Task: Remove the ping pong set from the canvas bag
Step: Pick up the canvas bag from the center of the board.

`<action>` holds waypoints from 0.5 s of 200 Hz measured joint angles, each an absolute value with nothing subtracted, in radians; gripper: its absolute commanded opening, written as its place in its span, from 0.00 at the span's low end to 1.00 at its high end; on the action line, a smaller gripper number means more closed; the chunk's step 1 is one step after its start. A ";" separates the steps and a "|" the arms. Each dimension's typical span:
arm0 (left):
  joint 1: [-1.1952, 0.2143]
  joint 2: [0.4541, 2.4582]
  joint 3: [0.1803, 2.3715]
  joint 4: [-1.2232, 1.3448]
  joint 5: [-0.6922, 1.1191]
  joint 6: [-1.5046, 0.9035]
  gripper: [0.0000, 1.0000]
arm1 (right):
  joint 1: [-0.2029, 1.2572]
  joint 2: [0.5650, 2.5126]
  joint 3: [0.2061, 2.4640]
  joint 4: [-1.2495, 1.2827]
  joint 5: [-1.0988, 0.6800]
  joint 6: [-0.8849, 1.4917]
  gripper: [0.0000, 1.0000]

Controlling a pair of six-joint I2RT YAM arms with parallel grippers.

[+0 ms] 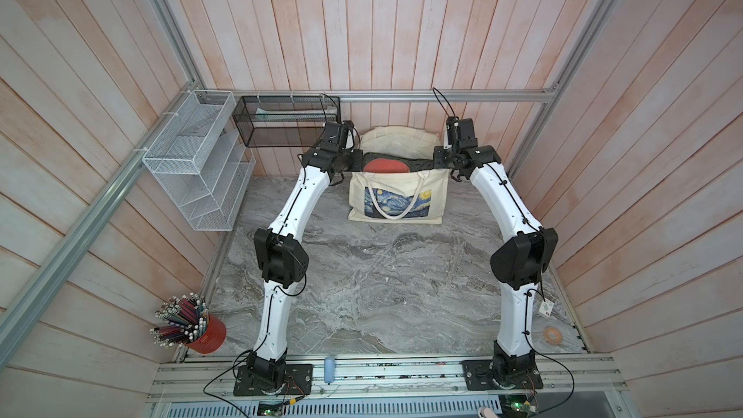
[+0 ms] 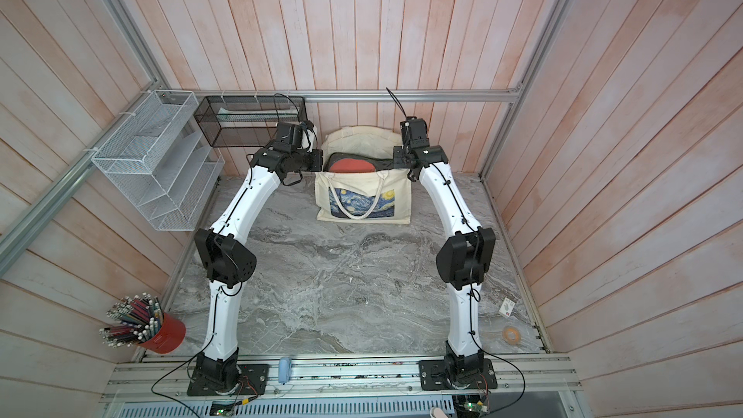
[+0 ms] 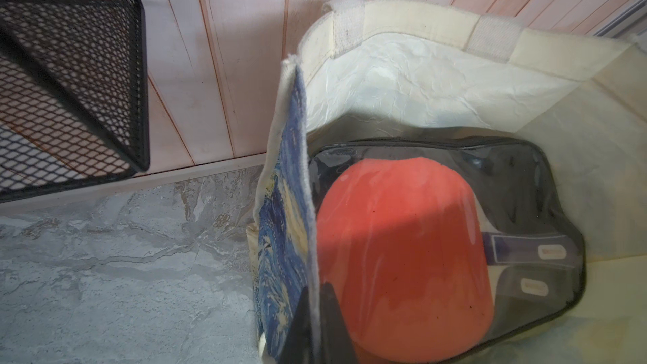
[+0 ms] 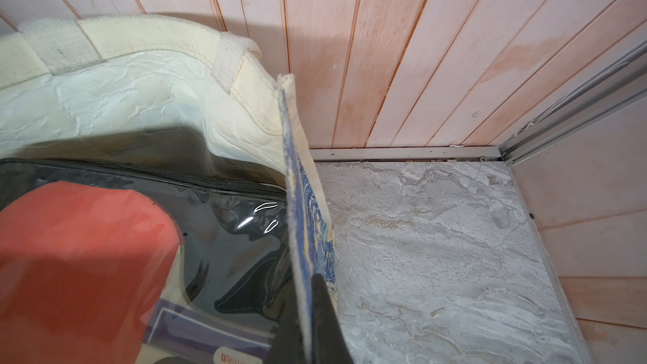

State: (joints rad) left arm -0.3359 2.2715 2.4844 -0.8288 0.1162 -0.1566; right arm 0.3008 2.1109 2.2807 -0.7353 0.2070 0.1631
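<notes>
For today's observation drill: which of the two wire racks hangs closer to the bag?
The black rack, on the back wall beside the bag; the white rack hangs on the side wall.

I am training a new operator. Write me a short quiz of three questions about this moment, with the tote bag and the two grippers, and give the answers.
1. True or false: the ping pong set is already out of the canvas bag.
2. What is the left gripper shut on? A) the canvas bag's edge B) the ping pong set C) nothing
3. Short answer: what does the right gripper hold?

Key: 1 false; 2 A; 3 the canvas bag's edge, on the opposite side.
</notes>
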 measured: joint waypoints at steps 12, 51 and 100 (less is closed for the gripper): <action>-0.336 2.271 2.503 -0.841 0.115 -0.150 0.00 | 0.303 2.102 2.280 -0.735 0.203 0.154 0.00; -0.337 2.238 2.511 -0.918 0.114 -0.137 0.00 | 0.323 2.077 2.284 -0.768 0.197 0.131 0.00; -0.368 2.057 2.391 -1.043 0.065 -0.122 0.00 | 0.384 1.902 2.121 -0.824 0.191 0.132 0.00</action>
